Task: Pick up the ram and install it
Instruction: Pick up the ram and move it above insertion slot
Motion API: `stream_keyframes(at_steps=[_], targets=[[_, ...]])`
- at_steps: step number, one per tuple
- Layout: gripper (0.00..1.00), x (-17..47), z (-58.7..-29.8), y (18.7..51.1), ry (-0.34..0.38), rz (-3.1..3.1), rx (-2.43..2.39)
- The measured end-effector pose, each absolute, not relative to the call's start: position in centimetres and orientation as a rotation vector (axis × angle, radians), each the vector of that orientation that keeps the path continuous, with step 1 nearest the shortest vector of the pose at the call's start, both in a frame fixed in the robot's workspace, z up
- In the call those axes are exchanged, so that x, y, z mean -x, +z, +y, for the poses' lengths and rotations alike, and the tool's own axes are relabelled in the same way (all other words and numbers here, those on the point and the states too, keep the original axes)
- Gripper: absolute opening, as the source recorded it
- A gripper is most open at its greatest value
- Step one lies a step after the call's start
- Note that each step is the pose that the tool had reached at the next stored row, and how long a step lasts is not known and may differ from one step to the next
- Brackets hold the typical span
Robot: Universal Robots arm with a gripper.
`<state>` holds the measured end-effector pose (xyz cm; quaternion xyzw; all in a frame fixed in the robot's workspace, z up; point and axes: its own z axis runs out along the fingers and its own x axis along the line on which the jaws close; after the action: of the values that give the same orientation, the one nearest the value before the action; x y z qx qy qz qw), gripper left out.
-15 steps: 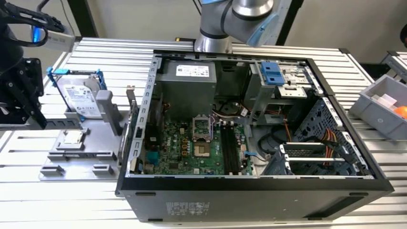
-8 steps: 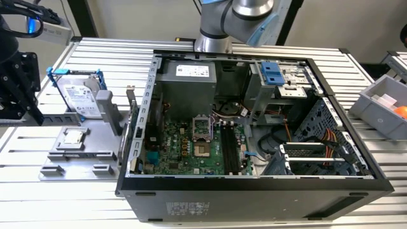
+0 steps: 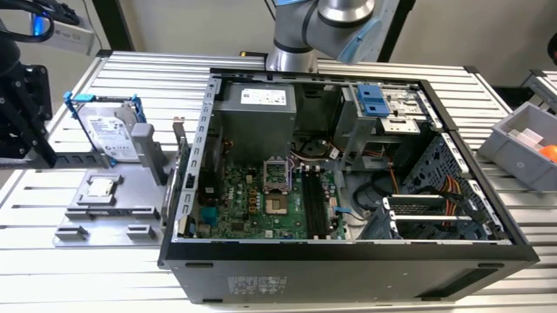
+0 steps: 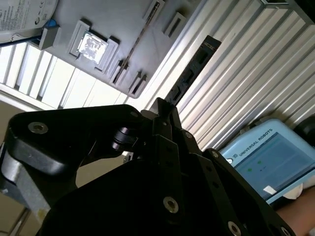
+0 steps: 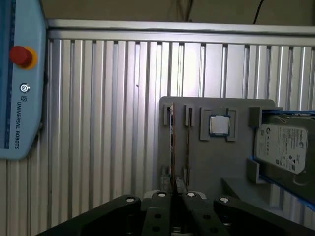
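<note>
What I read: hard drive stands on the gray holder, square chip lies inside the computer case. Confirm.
One error: the hard drive stands on the gray holder, but the square chip lies there too, outside the computer case; see the exterior view.

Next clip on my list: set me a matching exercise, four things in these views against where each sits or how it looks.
Things:
1. ram
2. processor chip
3. hard drive
4. motherboard

Descriptions:
A. flat in a square pocket of the gray fixture
B. inside the open computer case
C. silver, edged in blue
D. on edge in a narrow slot of the fixture

Pairs: 1-D, 2-A, 3-C, 4-B
</note>
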<state>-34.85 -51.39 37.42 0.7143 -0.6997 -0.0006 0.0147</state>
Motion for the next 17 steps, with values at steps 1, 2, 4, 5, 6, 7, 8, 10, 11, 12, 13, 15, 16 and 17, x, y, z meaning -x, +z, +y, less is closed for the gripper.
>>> stream_keyframes(at_steps=[1,2,4,5,6,7,8,10,11,12,13,15,16,17], targets=[[0.0,34.85,-51.39,37.52,-0.002,-2.178,-2.223],[0.0,34.86,-51.39,37.63,-0.002,-2.178,-2.223],[0.0,34.85,-51.39,37.71,-0.002,-2.178,-2.223],[0.0,34.85,-51.39,37.72,-0.001,-2.178,-2.223],[0.0,34.85,-51.39,37.76,0.0,-2.177,-2.222],[0.0,34.85,-51.39,37.8,0.002,-2.177,-2.221],[0.0,34.85,-51.39,37.81,0.002,-2.176,-2.221],[0.0,34.85,-51.39,37.83,0.003,-2.176,-2.221],[0.0,34.85,-51.39,37.85,0.003,-2.176,-2.221],[0.0,34.84,-51.38,37.87,0.003,-2.176,-2.22],[0.0,34.8,-51.38,37.88,0.004,-2.176,-2.22],[0.0,34.67,-51.38,37.88,0.005,-2.175,-2.22],[0.0,34.6,-51.38,37.9,0.005,-2.175,-2.22],[0.0,34.51,-51.38,37.91,0.005,-2.175,-2.219]])
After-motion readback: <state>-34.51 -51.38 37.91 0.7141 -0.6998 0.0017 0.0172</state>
